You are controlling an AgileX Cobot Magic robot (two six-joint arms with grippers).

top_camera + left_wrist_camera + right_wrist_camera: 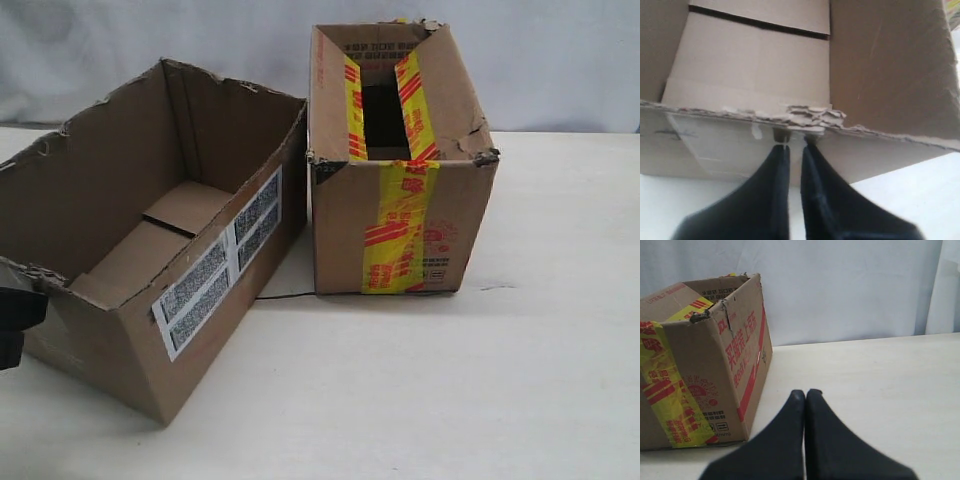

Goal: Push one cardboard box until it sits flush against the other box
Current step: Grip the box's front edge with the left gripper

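Note:
The cardboard box (110,190), plain brown with ragged top edges and a white sticker (220,262), stands open at the left, turned at an angle. Its far corner comes close to the other box (400,215), which has yellow tape printed in red; a wedge-shaped gap opens between them toward the front. My left gripper (12,320) (796,144) is shut, its tips against the plain box's outer end wall (715,145) just under the torn rim. My right gripper (806,392) is shut on nothing, well above the table beside the taped box (695,365). It does not show in the exterior view.
Both boxes stand on a pale table (450,400). A white cloth backdrop (560,60) hangs behind it. A thin dark line (285,296) lies on the table between the boxes.

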